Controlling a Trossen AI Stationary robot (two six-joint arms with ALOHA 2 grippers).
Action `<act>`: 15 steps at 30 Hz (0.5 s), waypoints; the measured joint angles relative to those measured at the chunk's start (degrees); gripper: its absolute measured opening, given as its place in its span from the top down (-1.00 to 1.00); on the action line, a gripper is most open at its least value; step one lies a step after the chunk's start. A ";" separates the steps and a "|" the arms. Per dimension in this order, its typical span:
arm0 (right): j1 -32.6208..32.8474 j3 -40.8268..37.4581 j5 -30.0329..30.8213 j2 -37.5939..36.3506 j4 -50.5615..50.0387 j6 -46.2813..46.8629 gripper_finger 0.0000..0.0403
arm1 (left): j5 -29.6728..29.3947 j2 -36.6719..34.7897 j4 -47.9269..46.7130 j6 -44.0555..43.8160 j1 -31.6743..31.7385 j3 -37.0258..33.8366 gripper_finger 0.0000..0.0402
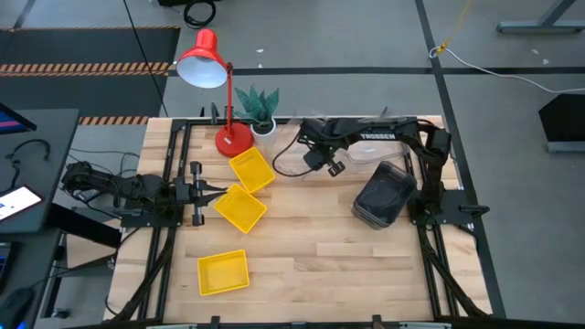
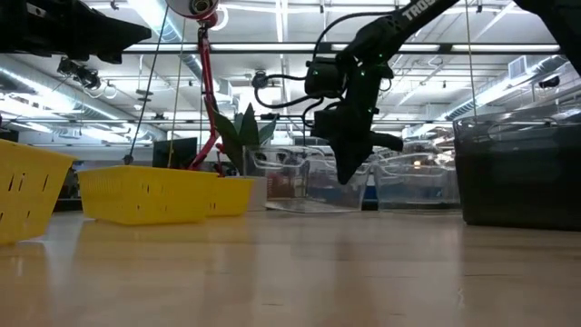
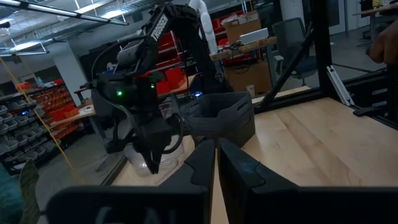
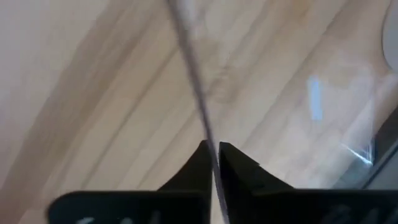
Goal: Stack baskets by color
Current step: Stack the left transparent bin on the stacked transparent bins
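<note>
Table (image 1: 311, 265): I see the whole wooden top from above, but the clear baskets (image 1: 361, 153) at the far right are hard to make out. Their see-through walls melt into the wood and the right arm crosses over them, so I cannot count them. In the low view they read only as pale glassy walls behind the gripper.

Dark grey baskets (image 1: 384, 196): a nested pile on the right side, near the right arm's base. I cannot tell how many are in it. In the low view the pile is cut off at the right edge.

Yellow baskets, three, left of centre and unstacked. The far yellow basket (image 1: 251, 171) sits just beside the red desk lamp's (image 1: 208, 62) base. The middle yellow basket (image 1: 240, 208) touches its near corner. The near yellow basket (image 1: 223, 273) lies well apart, toward the front edge.

Right gripper (image 1: 331, 165): reached across to the clear baskets, fingers pinched nearly together on a thin clear basket wall, which my right wrist camera shows edge-on between the tips.

Left gripper (image 1: 218, 192): fingers drawn almost together, nothing between them, tips held high above the yellow baskets' level.

Potted plant (image 1: 260, 105): beside the lamp.
</note>
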 joint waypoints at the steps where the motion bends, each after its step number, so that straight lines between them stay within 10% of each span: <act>1: 0.07 0.00 -0.01 0.00 0.23 -0.41 0.94 | 0.00 0.00 -0.02 0.00 0.00 0.00 0.87; 15: 2.28 -0.02 4.79 -0.09 0.55 -4.75 0.97 | 0.00 0.00 -0.11 0.00 -0.02 -0.02 0.86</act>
